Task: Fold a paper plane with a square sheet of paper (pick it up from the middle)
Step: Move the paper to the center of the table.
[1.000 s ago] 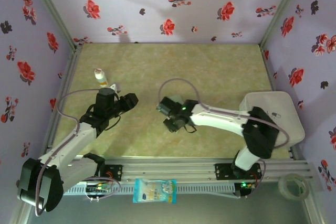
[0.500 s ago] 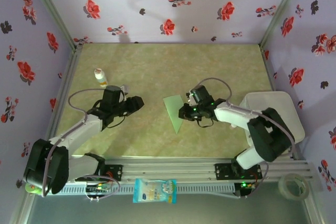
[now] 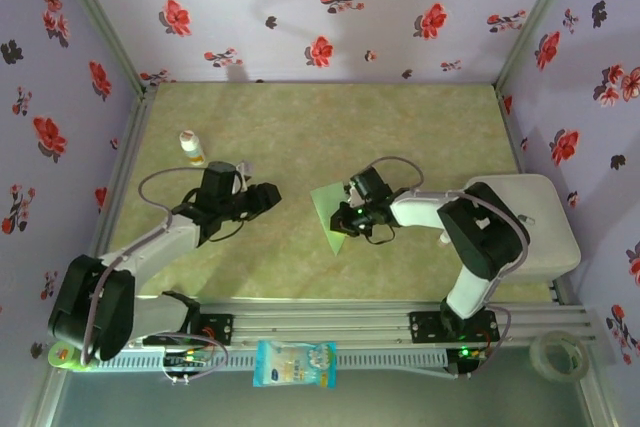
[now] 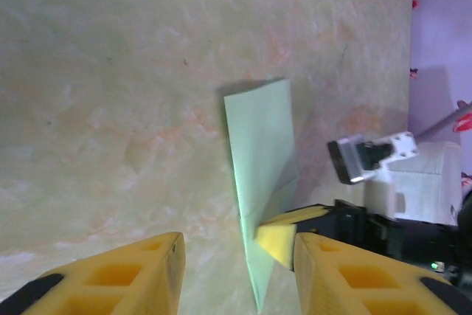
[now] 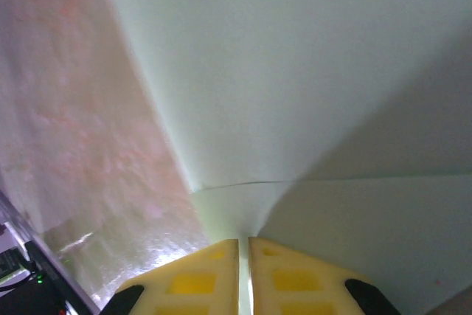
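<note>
The square sheet of paper (image 3: 326,209) is pale mint green and folded into a long pointed shape, its tip toward the table's near edge. In the left wrist view the paper (image 4: 259,138) lies on the table. My right gripper (image 3: 346,218) is shut on the paper's right side. In the right wrist view its yellow pads (image 5: 209,271) pinch a thin layer of the paper (image 5: 280,71) at a crease. My left gripper (image 3: 271,197) is open to the left of the paper, apart from it. Its jaws (image 4: 237,260) hold nothing, and the right arm's yellow pad (image 4: 278,243) shows beyond them.
A small white bottle (image 3: 190,147) stands at the back left. A white tray (image 3: 545,242) sits beside the right arm. A white-and-blue packet (image 3: 295,363) and a tape roll (image 3: 558,352) lie beyond the near rail. Flowered walls close the table on three sides.
My right gripper has come down and closed on the paper. The left gripper has moved right, toward the paper.
</note>
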